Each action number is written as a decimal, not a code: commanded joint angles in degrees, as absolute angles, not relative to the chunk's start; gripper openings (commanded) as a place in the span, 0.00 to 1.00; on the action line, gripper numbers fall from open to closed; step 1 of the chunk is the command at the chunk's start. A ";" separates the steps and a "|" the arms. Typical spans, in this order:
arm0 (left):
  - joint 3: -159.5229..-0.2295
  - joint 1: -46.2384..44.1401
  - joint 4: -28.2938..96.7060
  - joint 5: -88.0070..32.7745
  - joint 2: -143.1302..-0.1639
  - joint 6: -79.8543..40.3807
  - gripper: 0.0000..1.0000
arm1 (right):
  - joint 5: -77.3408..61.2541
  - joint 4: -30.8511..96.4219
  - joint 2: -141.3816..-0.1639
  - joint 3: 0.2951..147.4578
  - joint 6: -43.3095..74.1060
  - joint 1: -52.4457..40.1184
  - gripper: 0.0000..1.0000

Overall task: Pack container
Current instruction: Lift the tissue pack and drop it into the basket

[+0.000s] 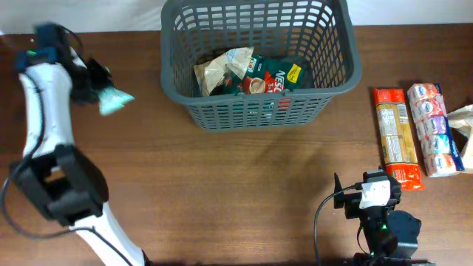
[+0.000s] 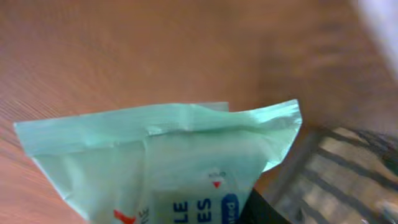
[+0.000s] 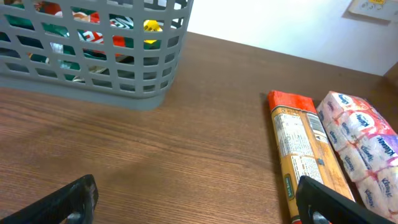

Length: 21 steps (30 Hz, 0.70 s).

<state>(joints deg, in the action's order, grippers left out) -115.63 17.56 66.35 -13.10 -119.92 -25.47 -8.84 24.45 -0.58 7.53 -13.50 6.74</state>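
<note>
Container point(image 1: 255, 111) far-centre on counter, two packets inside | left tool point(image 1: 100, 87) clamped on mint-green packet point(image 2: 161, 162), out left of container | right tool point(image 3: 199, 208) wide open, empty | orange pack point(image 1: 395, 137), tissues point(image 1: 436, 129) unpacked at right | roughly halfway, I'd judge

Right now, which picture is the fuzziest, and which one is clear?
Left wrist view: fuzziest, the mint-green packet close up and soft, the table behind smeared. Overhead: mostly sharp, only that packet and the left arm and gripper blur. Right wrist view: crisp, the basket lattice and orange packet clear.
</note>
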 commanded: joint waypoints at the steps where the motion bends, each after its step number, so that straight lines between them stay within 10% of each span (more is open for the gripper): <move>1: -128.14 17.02 71.46 -15.27 -109.89 -5.08 0.31 | -8.34 24.56 -0.25 7.14 -12.99 6.39 0.99; 8: -143.02 8.40 76.73 -15.29 -99.72 16.49 0.29 | -8.34 24.56 -0.25 7.14 -12.99 6.39 0.99; 12: -143.46 -2.66 73.91 -15.31 -96.92 31.00 0.09 | -8.34 24.58 -0.25 7.14 -12.99 6.39 0.99; 21: -143.39 -21.96 67.13 -15.46 -109.65 51.16 0.15 | -8.34 24.56 -0.25 7.14 -12.99 6.39 0.99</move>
<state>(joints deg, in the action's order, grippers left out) -143.52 -18.81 69.89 -14.94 -103.59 42.81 -8.84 24.40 -0.58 7.53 -13.45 6.74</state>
